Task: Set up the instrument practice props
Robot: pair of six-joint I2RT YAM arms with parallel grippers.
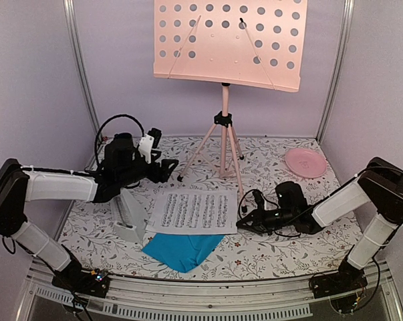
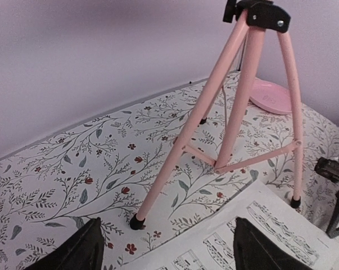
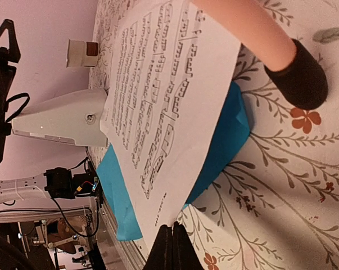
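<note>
the left gripper (image 2: 166, 256) is hovering with its jaws spread wide over the cloth (image 1: 268, 257), and the stand (image 1: 224, 134) is planting its left foot (image 2: 137, 222) just ahead of the gap, untouched. the metronome (image 1: 131, 221) is standing just beside the left edge of the white sheet (image 1: 194, 210). that sheet is lying flat in front of the stand, covering part of the blue sheet (image 1: 184, 249), which is poking out toward the table's near edge. the right gripper (image 3: 170, 247) is lying low with its jaws pressed together at the white sheet's right edge; i cannot tell whether paper is caught between them. bare cloth is spreading right of the sheets, and the plate (image 1: 305, 162) is sitting well apart.
</note>
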